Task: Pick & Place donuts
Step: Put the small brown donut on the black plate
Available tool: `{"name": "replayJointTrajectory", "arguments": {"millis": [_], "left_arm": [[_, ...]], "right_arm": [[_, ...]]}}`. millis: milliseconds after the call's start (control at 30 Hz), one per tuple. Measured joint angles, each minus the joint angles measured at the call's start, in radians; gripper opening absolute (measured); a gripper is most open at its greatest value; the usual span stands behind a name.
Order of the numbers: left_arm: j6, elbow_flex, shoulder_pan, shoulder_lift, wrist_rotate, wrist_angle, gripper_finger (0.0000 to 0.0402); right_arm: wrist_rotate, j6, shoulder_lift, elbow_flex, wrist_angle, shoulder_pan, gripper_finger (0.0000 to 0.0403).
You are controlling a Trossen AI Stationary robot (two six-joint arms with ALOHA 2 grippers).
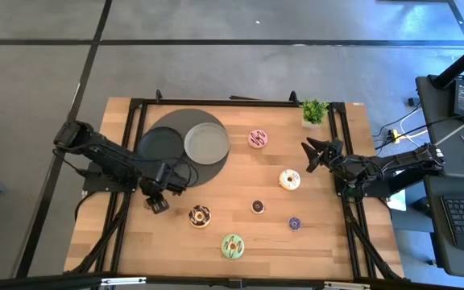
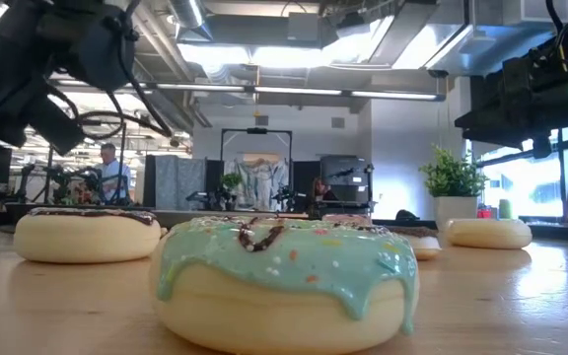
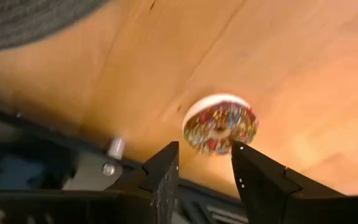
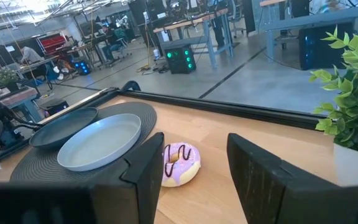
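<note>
Seven donuts flat, scattered on wood: pink (image 1: 258,138), cream (image 1: 289,180), chocolate (image 1: 199,215), green (image 1: 232,246), two tiny brown (image 1: 258,207), tiny purple (image 1: 294,224).

Honestly there was nothing readable anywhere in these shots. No labels, brand names, numbers or signs turned up on anything on the table, the arms, or the gear in the room behind. The room's background was too far off to make out any lettering.
</note>
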Motion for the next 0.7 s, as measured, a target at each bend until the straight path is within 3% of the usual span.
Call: {"name": "replayJointTrajectory", "arguments": {"millis": [433,700], "left_arm": [[0.034,0.000,-0.002,0.162,0.006,-0.002,0.0110],[0.073,0.000,-0.002,0.194,0.056,0.030,0.0078]], "right_arm": [[-0.009,0.000,0.000,0.000,0.000,0.000,0.0177],[-0.009,-0.003,0.000,0.000,0.000,0.000,0.0177]]}}
